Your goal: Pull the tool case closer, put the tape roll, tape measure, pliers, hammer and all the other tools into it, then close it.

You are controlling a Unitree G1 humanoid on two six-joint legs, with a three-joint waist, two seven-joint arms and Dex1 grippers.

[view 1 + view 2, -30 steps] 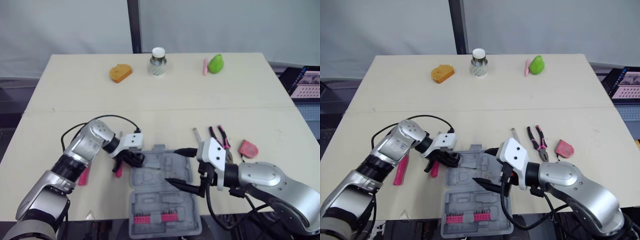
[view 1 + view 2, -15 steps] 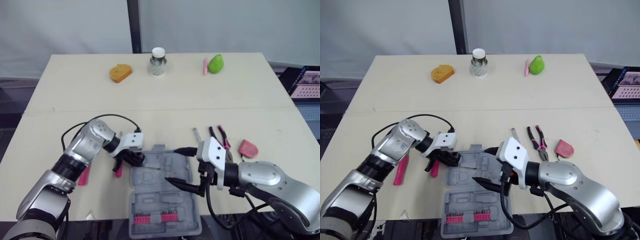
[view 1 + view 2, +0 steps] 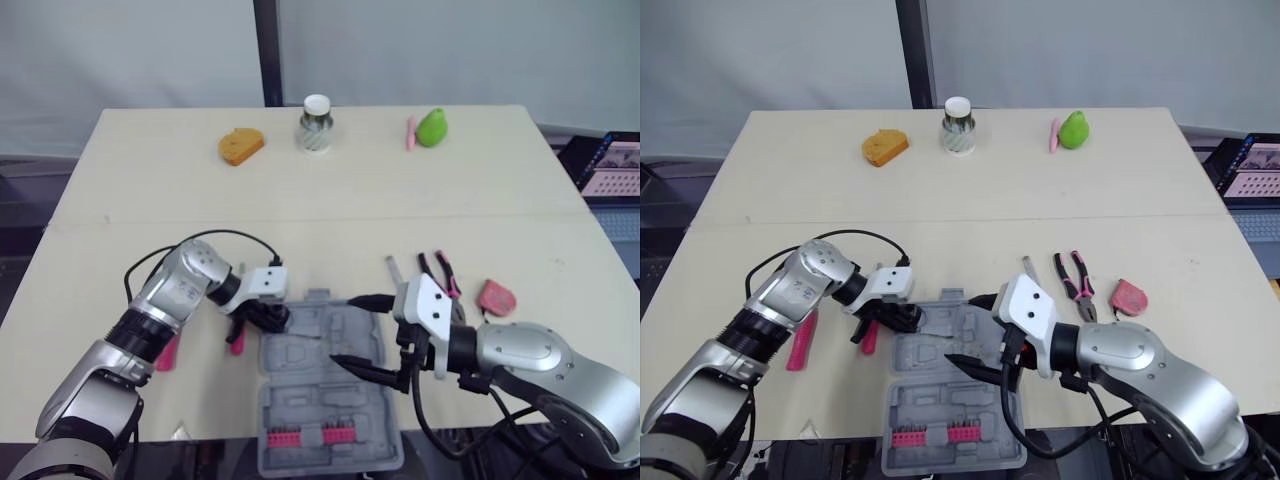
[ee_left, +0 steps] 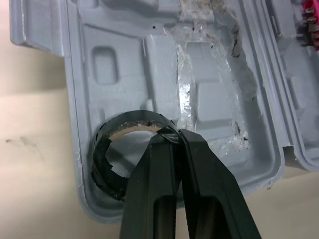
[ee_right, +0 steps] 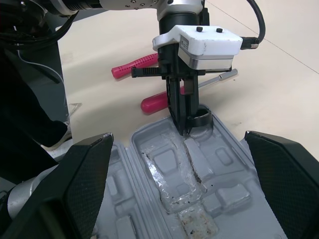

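The grey tool case (image 3: pixel 300 400) lies open at the table's front edge, its moulded tray facing up. My left gripper (image 3: pixel 275 318) is shut on the black tape roll (image 4: pixel 97 159), which rests in the case's rear left corner. My right gripper (image 3: pixel 342 330) hovers open over the case's right side, holding nothing. The pink-handled pliers (image 3: pixel 1075 278) and the pink tape measure (image 3: pixel 1129 296) lie on the table right of the case. A metal shaft (image 3: pixel 1028 270) pokes out behind my right wrist. Two pink-handled tools (image 3: pixel 800 340) (image 3: pixel 868 338) lie left of the case.
Along the far edge stand an orange sponge-like block (image 3: pixel 240 146), a white-lidded jar (image 3: pixel 315 125), a pink pen (image 3: pixel 410 132) and a green pear (image 3: pixel 432 127). A row of red bits (image 3: pixel 305 436) sits in the case's near half. A laptop (image 3: pixel 610 165) is off the table's right side.
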